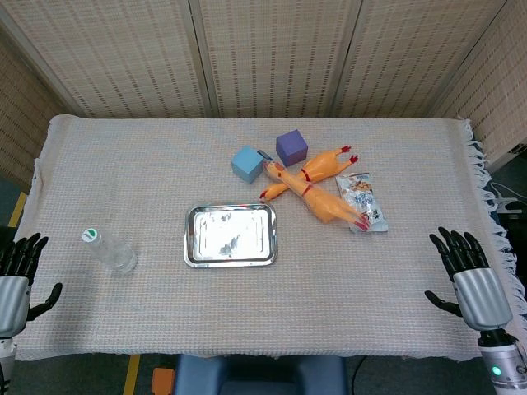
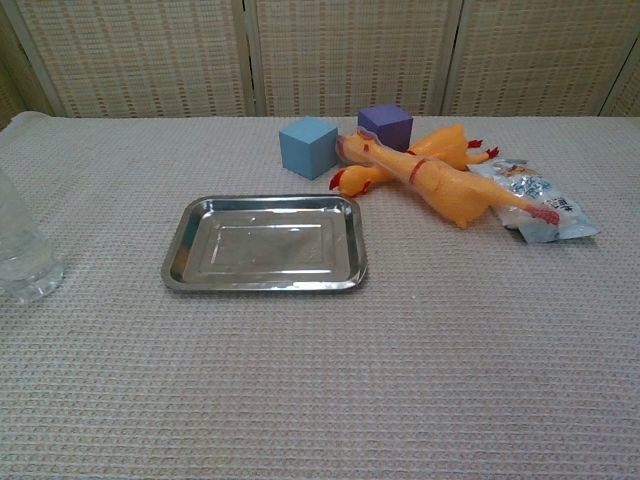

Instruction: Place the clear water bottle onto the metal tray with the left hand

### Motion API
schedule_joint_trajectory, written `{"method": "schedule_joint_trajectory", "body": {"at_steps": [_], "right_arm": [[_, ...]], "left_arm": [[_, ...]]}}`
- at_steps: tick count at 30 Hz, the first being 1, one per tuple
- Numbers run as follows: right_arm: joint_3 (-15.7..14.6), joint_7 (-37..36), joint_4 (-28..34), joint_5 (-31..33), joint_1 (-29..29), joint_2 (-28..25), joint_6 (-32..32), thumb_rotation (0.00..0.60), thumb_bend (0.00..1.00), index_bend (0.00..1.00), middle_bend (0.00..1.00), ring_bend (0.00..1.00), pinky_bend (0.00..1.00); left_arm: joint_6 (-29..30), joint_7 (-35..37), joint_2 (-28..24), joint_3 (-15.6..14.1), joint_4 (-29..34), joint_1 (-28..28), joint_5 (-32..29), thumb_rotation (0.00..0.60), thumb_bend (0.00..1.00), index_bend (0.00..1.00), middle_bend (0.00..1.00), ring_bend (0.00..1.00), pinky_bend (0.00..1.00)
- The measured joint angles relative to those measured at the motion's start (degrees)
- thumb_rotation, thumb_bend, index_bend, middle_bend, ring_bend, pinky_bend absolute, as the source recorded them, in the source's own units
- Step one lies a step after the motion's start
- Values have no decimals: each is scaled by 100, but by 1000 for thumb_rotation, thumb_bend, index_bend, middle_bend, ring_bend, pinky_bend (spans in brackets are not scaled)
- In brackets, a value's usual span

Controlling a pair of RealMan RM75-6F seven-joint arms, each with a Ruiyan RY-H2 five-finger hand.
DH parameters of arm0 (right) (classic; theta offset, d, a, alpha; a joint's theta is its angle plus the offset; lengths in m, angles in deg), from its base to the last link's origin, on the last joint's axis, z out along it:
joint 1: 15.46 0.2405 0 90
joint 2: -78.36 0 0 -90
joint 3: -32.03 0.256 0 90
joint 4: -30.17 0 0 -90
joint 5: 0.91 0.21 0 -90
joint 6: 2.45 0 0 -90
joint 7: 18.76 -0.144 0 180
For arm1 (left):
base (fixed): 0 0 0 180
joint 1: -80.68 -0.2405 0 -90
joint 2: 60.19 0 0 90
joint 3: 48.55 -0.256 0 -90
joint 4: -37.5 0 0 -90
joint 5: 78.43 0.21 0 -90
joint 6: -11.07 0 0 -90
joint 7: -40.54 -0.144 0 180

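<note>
So the clear water bottle (image 1: 109, 251) is standing upright on the left part of the worktop (image 1: 247, 329), white cap up, well apart from the metal tray (image 1: 230, 235) and off to its left. In the chest view you only catch the bottle's lower body (image 2: 25, 250) at the left edge of the frame. Nothing is touching it.

The tray sits flat around the middle of the worktop, nothing in it, shiny enough to throw reflections.

The left hand (image 1: 18, 276) hangs at the near left edge of the worktop, down and to the left of the bottle, fingers spread and holding nothing. The right hand (image 1: 469, 276) is over at the near right edge, same deal, fingers apart and not gripping anything (neither hand shows up in the chest view).

Behind the tray toward the far side there's a blue cube (image 1: 247, 164) and a purple cube (image 1: 291, 147) just beside each other. Two yellow rubber chickens (image 1: 317, 189) lie crossed over one another to the right of the cubes, and a small snack packet (image 1: 364, 200) lies at their right, touching one of them.

The whole worktop is covered in a beige woven cloth, with woven screen panels (image 1: 272, 53) standing behind it
</note>
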Motion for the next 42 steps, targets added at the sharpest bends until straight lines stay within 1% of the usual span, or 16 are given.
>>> {"method": "schedule_joint_trajectory", "body": {"at_steps": [5,9,12,15,18,21,25,29,31,35,37,42], "right_arm": [[-29,-38,2,7,-2,-3,-49,600,27,0,0,0,0],[-27,-3,6,16,-1,3,-54,600,26,0,0,0,0],[-25,67,10,49,-3,15,-73,600,26,0,0,0,0],[-25,103,24,65,-1,25,-93,600,26,0,0,0,0],[-40,130,43,48,-4,30,-95,600,26,0,0,0,0],[-62,151,56,1,-15,37,-64,600,26,0,0,0,0],[-89,126,72,-49,-27,21,-37,600,26,0,0,0,0],[-126,93,89,-97,-33,-6,-34,600,26,0,0,0,0],[-153,57,104,-124,-31,-29,-52,600,26,0,0,0,0],[-187,35,119,-156,-20,-57,-91,600,26,0,0,0,0],[-190,36,123,-148,-15,-60,-109,600,26,0,0,0,0],[-192,54,138,-120,-8,-67,-150,600,26,0,0,0,0]], "left_arm": [[-55,465,125,67,-125,27,-73,600,336,0,0,0,93],[-129,1240,267,103,-257,46,-142,600,334,0,0,0,94],[-366,1841,367,169,-313,58,-463,600,327,0,0,0,85],[-591,2064,423,237,-326,83,-770,600,326,0,0,0,60],[-883,2296,399,284,-280,141,-909,600,325,0,0,0,56],[-1338,2968,345,316,-260,243,-991,600,326,0,0,0,54],[-2027,4174,339,321,-323,422,-1021,600,323,0,0,0,51],[-2547,4946,431,272,-486,618,-923,600,326,0,0,0,44],[-2657,5089,557,250,-671,703,-865,600,327,0,0,0,37],[-2749,5120,869,240,-1019,856,-807,600,326,0,0,0,31],[-2802,5127,993,240,-1122,941,-785,600,326,0,0,0,31],[-2807,5056,1108,227,-1223,1010,-740,600,324,0,0,0,31]]}}
